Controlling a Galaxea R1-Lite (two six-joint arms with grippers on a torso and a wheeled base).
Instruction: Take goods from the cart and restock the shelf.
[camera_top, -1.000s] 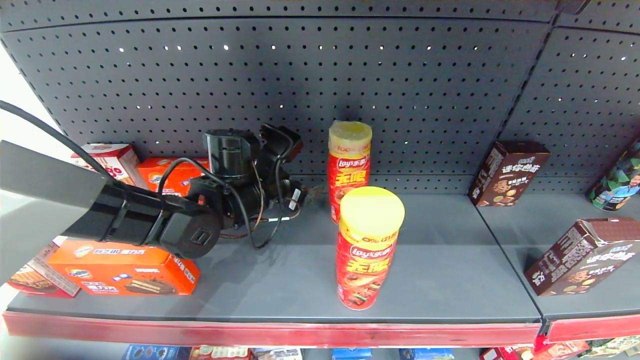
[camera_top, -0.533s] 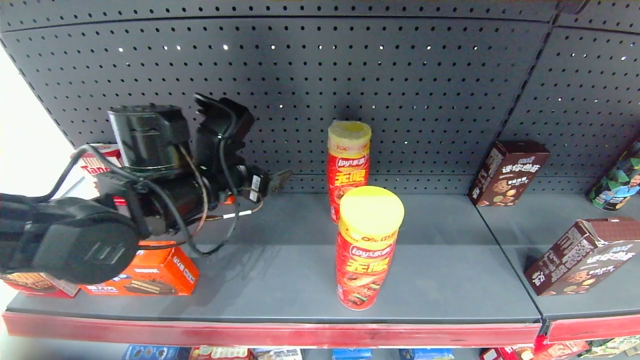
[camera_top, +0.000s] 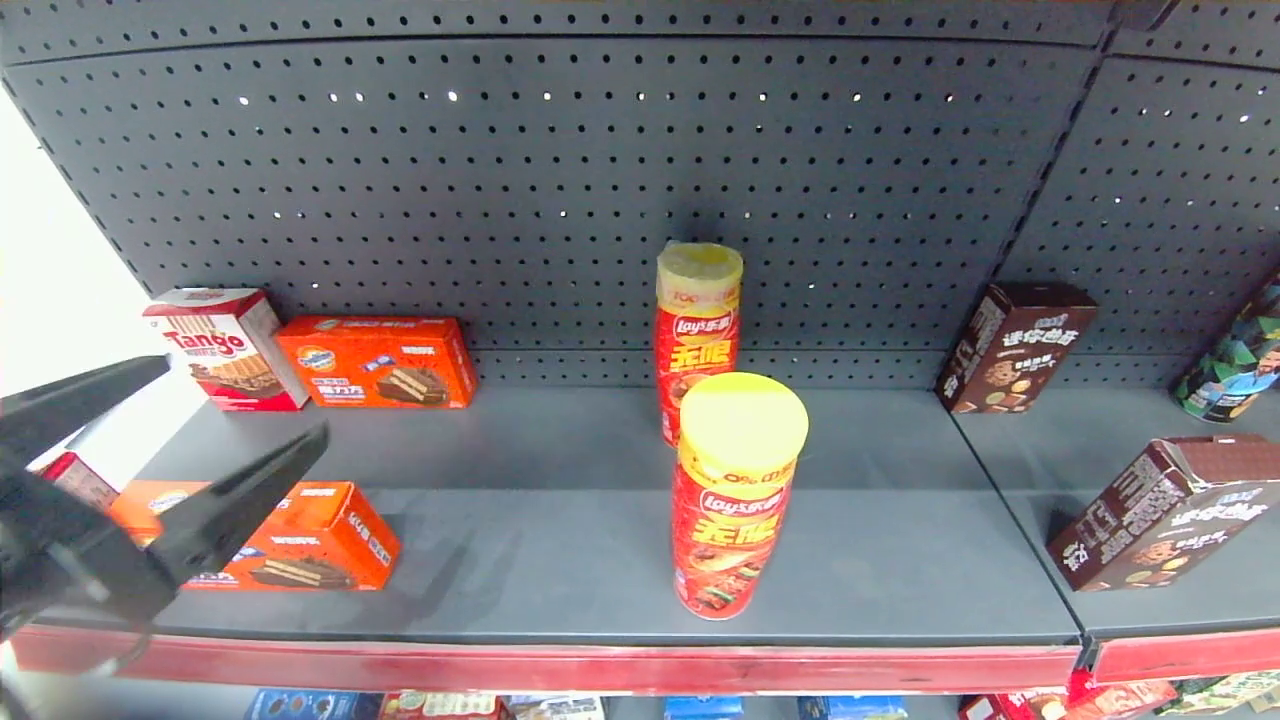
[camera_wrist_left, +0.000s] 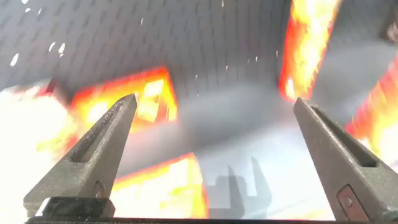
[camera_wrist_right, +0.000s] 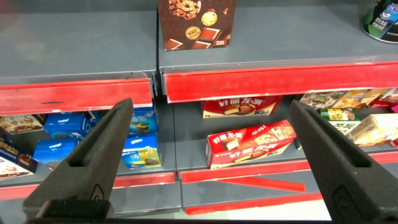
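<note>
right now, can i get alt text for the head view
Two red chip cans with yellow lids stand upright on the grey shelf, the front can ahead of the rear can. At its left sit orange boxes, at its right brown boxes. The left gripper hangs open and empty by the front left edge.

Shelf deck (camera_top: 560, 545): matt grey metal. Pegboard (camera_top: 560, 180), upper frame: matt perforated metal. Front chip can (camera_top: 731, 535): glossy wrap, smooth plastic lid (camera_top: 742, 418).

A red, yellow-lidded front can (camera_top: 735, 500) stood upright on the grey shelf (camera_top: 560, 540), a matching rear can (camera_top: 697, 320) just behind it.
</note>
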